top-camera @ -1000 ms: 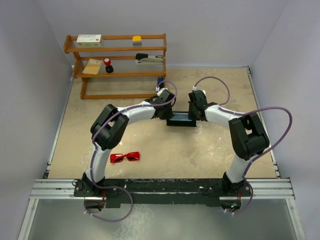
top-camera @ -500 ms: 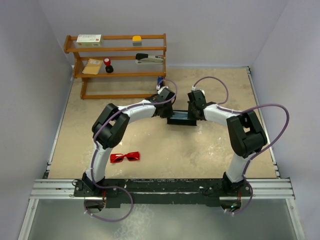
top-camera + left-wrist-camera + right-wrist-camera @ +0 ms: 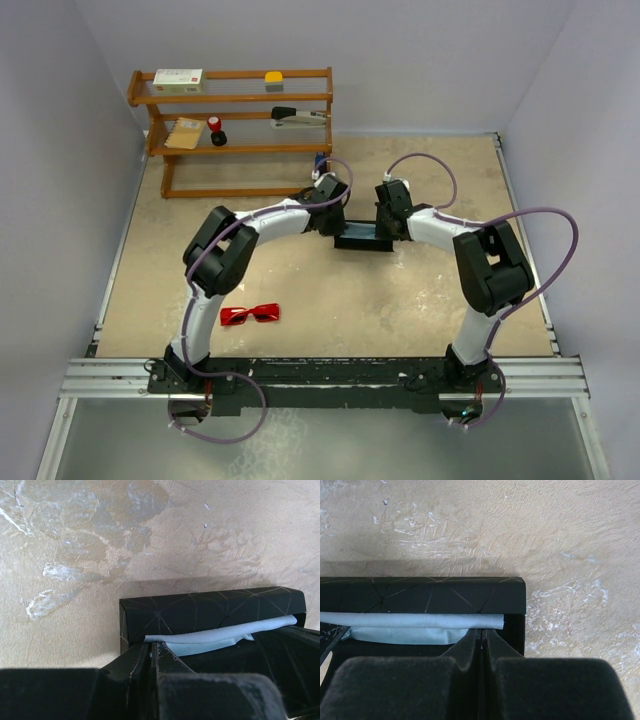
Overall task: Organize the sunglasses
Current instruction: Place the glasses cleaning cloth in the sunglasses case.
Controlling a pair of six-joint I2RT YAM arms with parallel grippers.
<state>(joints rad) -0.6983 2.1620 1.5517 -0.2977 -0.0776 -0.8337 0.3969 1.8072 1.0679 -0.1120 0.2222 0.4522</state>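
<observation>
Presently the left gripper (image 3: 152, 652) and right gripper (image 3: 481, 636) are shut at the cloth in the mouth of the open case (image 3: 210, 609); uneven pulling may spill its cloth (image 3: 215, 635).

Bright red sunglasses (image 3: 250, 314). Mottled beige worktop (image 3: 330, 300) streaked with whitish patches. Black case (image 3: 210, 611) patterned with thin pale geometric lines, with a light blue cloth (image 3: 220, 635) showing at its opening. Orange-brown wooden rack (image 3: 240, 99).
</observation>
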